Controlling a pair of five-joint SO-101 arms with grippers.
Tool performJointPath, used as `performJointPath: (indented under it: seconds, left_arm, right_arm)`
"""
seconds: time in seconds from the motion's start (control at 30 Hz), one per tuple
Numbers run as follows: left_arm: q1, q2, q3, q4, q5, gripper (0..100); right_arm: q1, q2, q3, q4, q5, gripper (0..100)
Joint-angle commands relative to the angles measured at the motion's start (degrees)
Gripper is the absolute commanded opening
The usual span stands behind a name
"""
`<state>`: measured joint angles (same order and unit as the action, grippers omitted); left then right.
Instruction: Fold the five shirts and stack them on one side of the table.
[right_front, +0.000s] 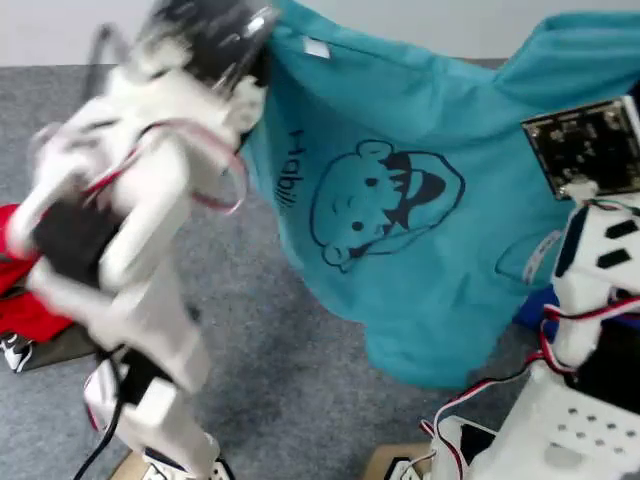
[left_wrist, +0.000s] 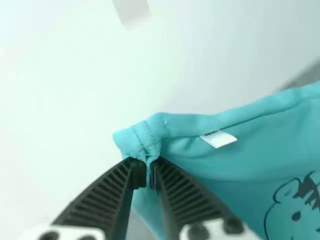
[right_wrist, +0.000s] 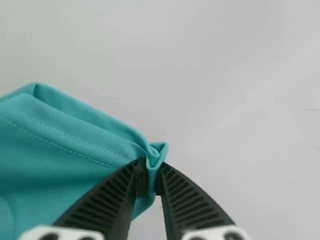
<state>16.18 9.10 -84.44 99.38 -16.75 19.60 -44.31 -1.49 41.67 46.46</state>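
Robotics lab setup: grey textured bench (right_front: 280, 330) at lower centre, plain white wall (right_front: 50, 30) at upper left, bare circuit board (right_front: 585, 145) at right edge, exposed wiring (right_front: 545, 340) at lower right.

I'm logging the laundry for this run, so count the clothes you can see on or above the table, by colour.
Teal: 1, the teal shirt, held up in the air, gripped at two points of its top edge.
Red: 1, the red garment at the table's edge.
Blue: 1, the blue cloth, only a corner showing.
Dark grey-brown: 1, the garment by the red one.
Total: 4
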Motion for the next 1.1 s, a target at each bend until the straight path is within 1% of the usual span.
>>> performJointPath:
  seconds: [0.0,0.33,0.43,0.6,0.8,0.93,1.07]
  left_arm:
    - [-0.35,-7.47,-1.54,0.88,-2.9,0]
    - [-0.35,-18.2,-1.1,1.14,-3.43,0]
    - [-0.35,-21.71,2.07,1.14,-3.43,0]
    - [-0.35,-29.63,12.09,1.14,-3.52,0]
    - [-0.35,-37.36,25.1,1.14,-3.52,0]
    - [-0.35,-40.18,34.07,1.14,-3.52,0]
    - [-0.35,-41.85,42.95,1.05,-3.34,0]
  right_arm:
    - [2.77,-1.89,-6.68,-1.27,-0.53,1.0]
    - [6.73,-2.51,-17.32,-0.84,-0.53,1.0]
    - [7.08,-5.05,-17.49,-1.01,-0.53,1.0]
    - [6.9,-8.75,-17.41,-0.57,-0.53,1.0]
    - [6.46,-9.19,-17.32,6.55,-0.7,1.0]
    - [1.98,-8.92,-14.86,11.03,-1.49,1.0]
    - [-2.86,-8.84,-7.65,13.85,-1.58,1.0]
